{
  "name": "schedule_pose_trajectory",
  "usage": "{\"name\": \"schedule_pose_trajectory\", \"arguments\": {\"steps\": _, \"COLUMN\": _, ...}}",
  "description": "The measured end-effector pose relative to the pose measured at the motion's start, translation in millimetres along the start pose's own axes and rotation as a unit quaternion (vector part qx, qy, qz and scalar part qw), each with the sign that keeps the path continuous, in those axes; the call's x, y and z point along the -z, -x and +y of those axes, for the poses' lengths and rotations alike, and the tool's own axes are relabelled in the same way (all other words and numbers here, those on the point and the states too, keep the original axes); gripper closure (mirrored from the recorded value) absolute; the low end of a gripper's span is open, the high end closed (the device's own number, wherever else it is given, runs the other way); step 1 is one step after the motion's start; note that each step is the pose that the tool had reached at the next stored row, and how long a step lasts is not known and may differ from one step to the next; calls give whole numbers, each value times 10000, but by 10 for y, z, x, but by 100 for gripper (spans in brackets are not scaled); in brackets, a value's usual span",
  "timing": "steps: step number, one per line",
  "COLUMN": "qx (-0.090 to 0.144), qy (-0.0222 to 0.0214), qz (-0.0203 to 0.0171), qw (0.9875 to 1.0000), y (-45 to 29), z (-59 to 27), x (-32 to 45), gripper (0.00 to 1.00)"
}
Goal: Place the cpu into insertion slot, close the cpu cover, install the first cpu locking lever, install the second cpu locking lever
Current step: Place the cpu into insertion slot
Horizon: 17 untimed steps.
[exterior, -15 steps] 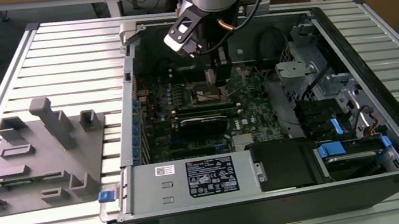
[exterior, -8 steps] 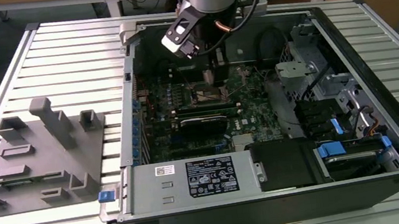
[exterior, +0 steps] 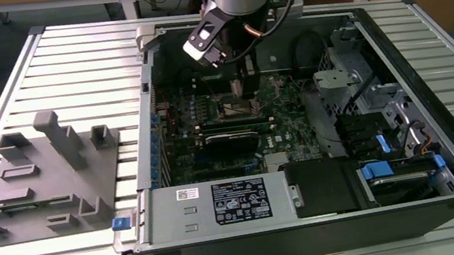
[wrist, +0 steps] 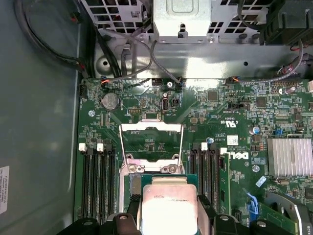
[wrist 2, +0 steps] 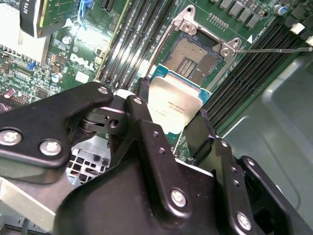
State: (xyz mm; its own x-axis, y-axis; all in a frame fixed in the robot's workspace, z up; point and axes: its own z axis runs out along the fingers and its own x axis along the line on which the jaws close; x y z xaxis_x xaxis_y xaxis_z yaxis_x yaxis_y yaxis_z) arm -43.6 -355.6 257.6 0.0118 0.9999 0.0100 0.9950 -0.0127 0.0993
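My gripper (wrist 2: 171,111) is shut on the cpu (wrist 2: 173,105), a flat square chip with a dull silver top. Black fingers (wrist 2: 142,110) press its two opposite edges. The cpu hangs tilted just beside and above the insertion slot (wrist 2: 195,56), whose gold contact field lies bare inside its silvery rim. In the first wrist view the cpu (wrist: 168,203) sits in the gripper (wrist: 168,213) in front of the cpu cover (wrist: 151,128), which stands raised open. A thin locking lever (wrist 2: 274,49) sticks out sideways from the socket corner. In the exterior view the gripper (exterior: 237,90) hovers over the insertion slot (exterior: 237,107).
Long black memory slots (wrist 2: 132,44) flank the socket on both sides. A finned heatsink (wrist: 289,156) and a card lie nearby. The case walls (exterior: 141,112), power supply (exterior: 219,204) and drive cage (exterior: 387,146) hem in the board. A grey fixture tray (exterior: 44,178) lies at the exterior view's left.
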Motion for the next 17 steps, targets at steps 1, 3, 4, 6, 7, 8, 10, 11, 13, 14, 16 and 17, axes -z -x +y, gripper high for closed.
{"name": "schedule_pose_trajectory", "arguments": {"steps": 1, "qx": 0, "qy": -1, "qz": -1, "qw": 10000, "y": 0, "z": -6, "x": -9, "gripper": 46}}
{"name": "schedule_pose_trajectory", "arguments": {"steps": 3, "qx": 1, "qy": -1, "qz": -1, "qw": 10000, "y": 0, "z": -18, "x": -40, "gripper": 46}}
{"name": "schedule_pose_trajectory", "arguments": {"steps": 4, "qx": 0, "qy": -1, "qz": -2, "qw": 10000, "y": -1, "z": -22, "x": -57, "gripper": 46}}
{"name": "schedule_pose_trajectory", "arguments": {"steps": 6, "qx": 1, "qy": -1, "qz": -2, "qw": 10000, "y": 0, "z": -28, "x": -93, "gripper": 46}}
{"name": "schedule_pose_trajectory", "arguments": {"steps": 7, "qx": 0, "qy": -1, "qz": -1, "qw": 10000, "y": 0, "z": -32, "x": -112, "gripper": 46}}
{"name": "schedule_pose_trajectory", "arguments": {"steps": 8, "qx": 0, "qy": -1, "qz": -2, "qw": 10000, "y": 0, "z": -34, "x": -129, "gripper": 46}}
{"name": "schedule_pose_trajectory", "arguments": {"steps": 10, "qx": -1, "qy": -1, "qz": -2, "qw": 10000, "y": -3, "z": -38, "x": -147, "gripper": 46}}
{"name": "schedule_pose_trajectory", "arguments": {"steps": 11, "qx": -1, "qy": -2, "qz": -3, "qw": 10000, "y": -8, "z": -40, "x": -151, "gripper": 46}}
{"name": "schedule_pose_trajectory", "arguments": {"steps": 13, "qx": 0, "qy": -1, "qz": -2, "qw": 10000, "y": -25, "z": -45, "x": -161, "gripper": 46}}
{"name": "schedule_pose_trajectory", "arguments": {"steps": 14, "qx": 0, "qy": -1, "qz": -2, "qw": 10000, "y": -34, "z": -48, "x": -166, "gripper": 46}}
{"name": "schedule_pose_trajectory", "arguments": {"steps": 16, "qx": 0, "qy": -1, "qz": -1, "qw": 10000, "y": -53, "z": -58, "x": -175, "gripper": 46}}
{"name": "schedule_pose_trajectory", "arguments": {"steps": 17, "qx": -1, "qy": -1, "qz": -1, "qw": 10000, "y": -62, "z": -65, "x": -179, "gripper": 46}}
